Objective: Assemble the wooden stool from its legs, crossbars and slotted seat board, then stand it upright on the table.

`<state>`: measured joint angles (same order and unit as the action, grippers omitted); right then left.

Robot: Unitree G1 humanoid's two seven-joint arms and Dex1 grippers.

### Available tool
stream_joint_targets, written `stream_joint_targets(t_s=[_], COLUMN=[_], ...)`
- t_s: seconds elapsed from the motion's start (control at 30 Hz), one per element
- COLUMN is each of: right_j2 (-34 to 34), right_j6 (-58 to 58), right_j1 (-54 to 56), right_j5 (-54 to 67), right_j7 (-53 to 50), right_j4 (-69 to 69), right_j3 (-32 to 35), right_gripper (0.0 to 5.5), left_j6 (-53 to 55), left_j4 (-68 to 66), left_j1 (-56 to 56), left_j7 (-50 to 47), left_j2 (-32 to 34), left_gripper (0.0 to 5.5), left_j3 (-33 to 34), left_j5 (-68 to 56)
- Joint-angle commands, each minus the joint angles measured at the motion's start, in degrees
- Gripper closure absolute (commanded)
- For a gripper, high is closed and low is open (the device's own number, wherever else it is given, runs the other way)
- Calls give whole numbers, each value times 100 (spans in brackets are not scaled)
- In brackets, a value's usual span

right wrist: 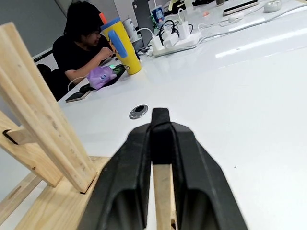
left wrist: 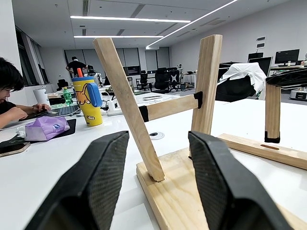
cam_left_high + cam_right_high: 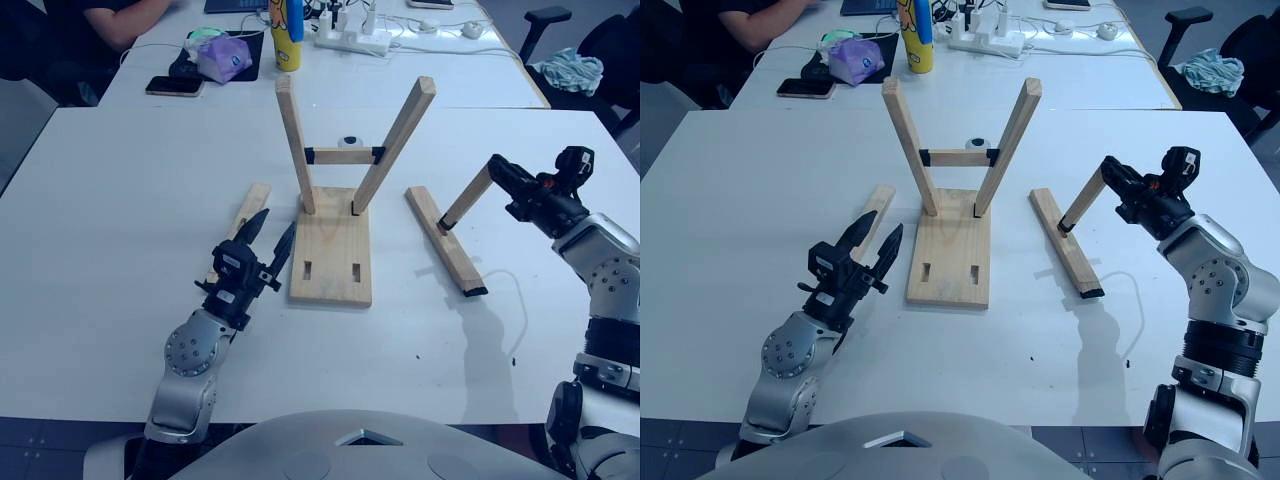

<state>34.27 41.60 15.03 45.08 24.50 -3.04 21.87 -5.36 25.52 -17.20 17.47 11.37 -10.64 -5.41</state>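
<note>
At mid-right the right claw [image 3: 500,172] pinched a crossbar [image 3: 466,198]; the spread left claw [image 3: 276,225] probably needed to brace the seat board [image 3: 332,250] before any slotting

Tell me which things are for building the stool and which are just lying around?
For the stool: seat board; standing leg pair slotted into it; loose leg by the open left gripper; leg-and-crossbar piece, its crossbar clamped in the right gripper.

Just lying about: yellow cup, purple pouch, phone, power strip.
</note>
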Motion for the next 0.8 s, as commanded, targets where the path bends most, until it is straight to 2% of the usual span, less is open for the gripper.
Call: stream_joint_targets(t_s=[0.03, 0.4, 0.63, 0.8], right_j2=[-253, -361, -612, -616], right_j6=[-68, -328, 194, 163], right_j1=[-132, -118, 176, 66], right_j5=[-149, -554, 101, -33], right_j7=[-22, -147, -491, -604], right_j4=[103, -80, -242, -201], right_j3=[-64, 84, 616, 647], right_gripper=[508, 508, 508, 508], left_j6=[62, 47, -19, -36], left_j4=[-12, -63, -152, -182], left_j1=[33, 24, 7, 6], left_j7=[-7, 37, 36, 35], left_j2=[29, 78, 73, 59], left_gripper=[322, 322, 322, 322], left_j3=[-12, -37, -86, -110], left_j5=[83, 94, 156, 182])
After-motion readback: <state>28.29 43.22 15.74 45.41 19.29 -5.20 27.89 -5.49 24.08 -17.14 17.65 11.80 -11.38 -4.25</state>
